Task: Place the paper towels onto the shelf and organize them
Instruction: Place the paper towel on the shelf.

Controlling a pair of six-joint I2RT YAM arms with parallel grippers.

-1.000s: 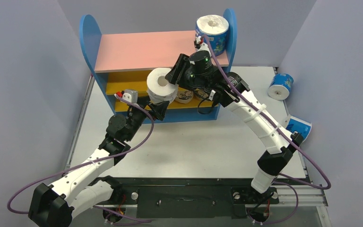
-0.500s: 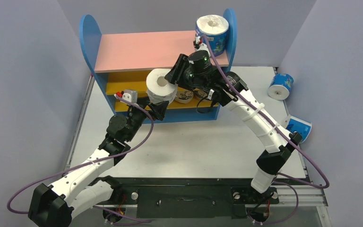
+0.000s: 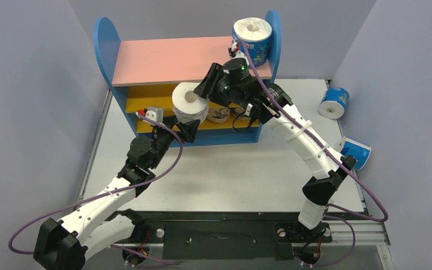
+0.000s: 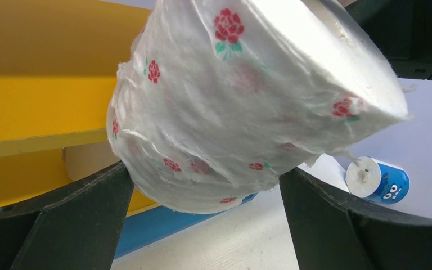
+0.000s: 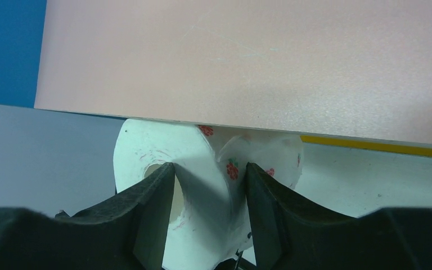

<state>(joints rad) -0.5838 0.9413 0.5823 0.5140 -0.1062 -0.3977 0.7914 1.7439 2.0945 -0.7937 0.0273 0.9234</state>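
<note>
Left wrist view: left gripper [image 4: 202, 171] spread wide, flanking white rose-printed paper towel roll [image 4: 242, 95]; clamped or not, cannot tell. Roll aloft before blue-sided, pink-topped shelf [image 3: 104, 39]. Right gripper [image 5: 209, 169] pinches roll's wall; paper may tear, roll drop.

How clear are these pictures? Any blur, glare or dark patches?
Top view: even, soft light, sharp all over, no glare on the shelf. Left wrist view: the rose-print roll is crisp, its flat end washed pale; the left pincer's fingers are near-black. Right wrist view: the pink board shows faint scratches; the right pincer's fingers are dark, without detail.
</note>
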